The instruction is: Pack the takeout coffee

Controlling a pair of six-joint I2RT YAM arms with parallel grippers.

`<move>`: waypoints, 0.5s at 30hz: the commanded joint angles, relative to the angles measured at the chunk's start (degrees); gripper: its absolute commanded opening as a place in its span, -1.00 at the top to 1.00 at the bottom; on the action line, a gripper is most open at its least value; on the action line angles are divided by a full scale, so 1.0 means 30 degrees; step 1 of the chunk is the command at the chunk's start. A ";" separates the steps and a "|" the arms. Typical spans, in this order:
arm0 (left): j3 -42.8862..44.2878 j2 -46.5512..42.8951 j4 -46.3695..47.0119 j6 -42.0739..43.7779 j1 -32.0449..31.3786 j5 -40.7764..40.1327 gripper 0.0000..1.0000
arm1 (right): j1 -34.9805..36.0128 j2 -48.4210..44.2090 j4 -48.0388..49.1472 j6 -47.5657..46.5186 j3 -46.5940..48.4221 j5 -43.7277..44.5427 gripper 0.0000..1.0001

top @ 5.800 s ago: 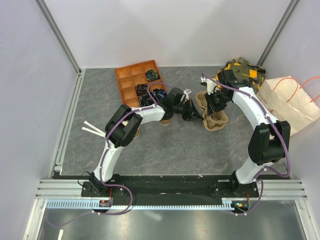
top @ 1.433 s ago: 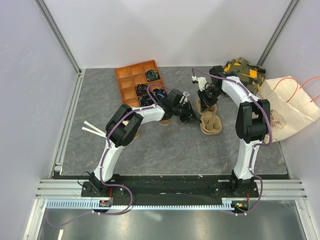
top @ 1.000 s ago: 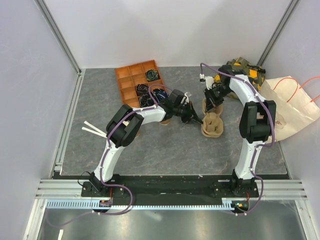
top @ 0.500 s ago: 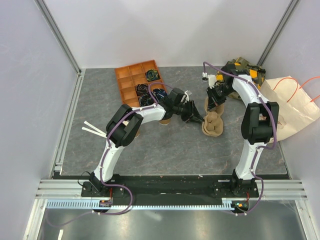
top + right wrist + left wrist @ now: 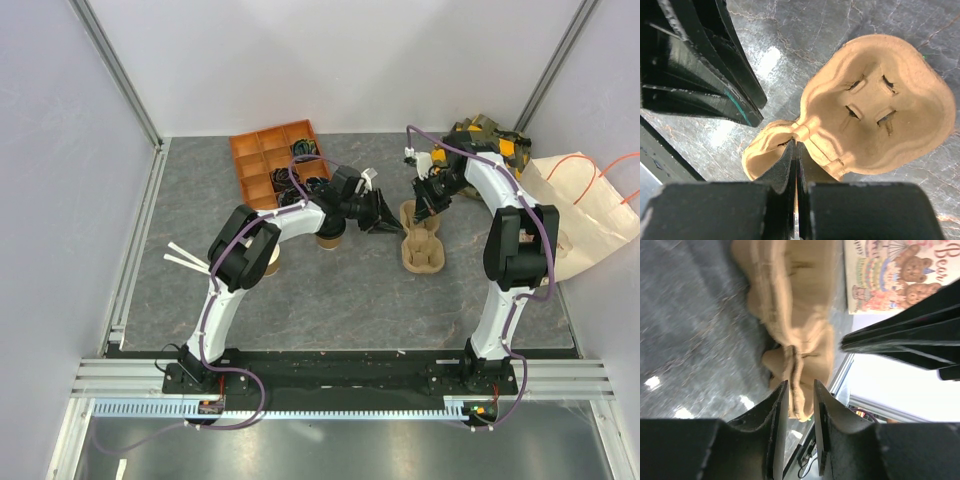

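Two pincers meet at the moulded pulp cup carrier (image 5: 920,85), which lies right of centre in the overhead view. The right pincer (image 5: 795,144) is clenched on nothing, just above the carrier. The left pincer (image 5: 800,382) is released, its jaws a little apart. The carrier's rim lines up with the gap between them, but nothing is pinched there. The one pocket seen fully in the right wrist view is bare.

The takeout coffee can be picked out, since a black lid shows in the overhead view. One tan cup (image 5: 330,238) stands on the tabletop (image 5: 350,300) left of the carrier, just under the left forearm, which partly covers its black lid. A second tan cup (image 5: 270,264) sits lower left, mostly hidden by that arm's elbow. The nearer cup is the one with the black lid. Neither is in the carrier.

The lack of a hold looks like the weak point. The carrier is light pulp gripped by neither pincer, so a nudge could shift or turn it. The left jaws are so near the rim that a small push could shove the carrier against the right jaws. The left forearm hangs right over the nearer cup, so swinging or dropping it could tip that cup and spill it.
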 commanded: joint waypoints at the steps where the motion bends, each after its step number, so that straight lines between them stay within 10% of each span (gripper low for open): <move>1: 0.1140 -0.0272 0.1047 0.0671 -0.0103 0.0251 0.35 | -0.0043 -0.0917 0.0172 -0.0216 -0.0040 -0.0887 1.00; 10: 0.1170 -0.0856 -0.0006 0.1080 -0.0103 -0.0304 0.28 | -0.0013 -0.0743 -0.0004 0.0719 0.0430 0.1012 0.97; 15: 0.0527 -0.1472 -0.0565 0.1286 0.0014 -0.0453 0.26 | 0.0600 -0.1267 0.2161 0.2770 -0.0770 0.2332 0.34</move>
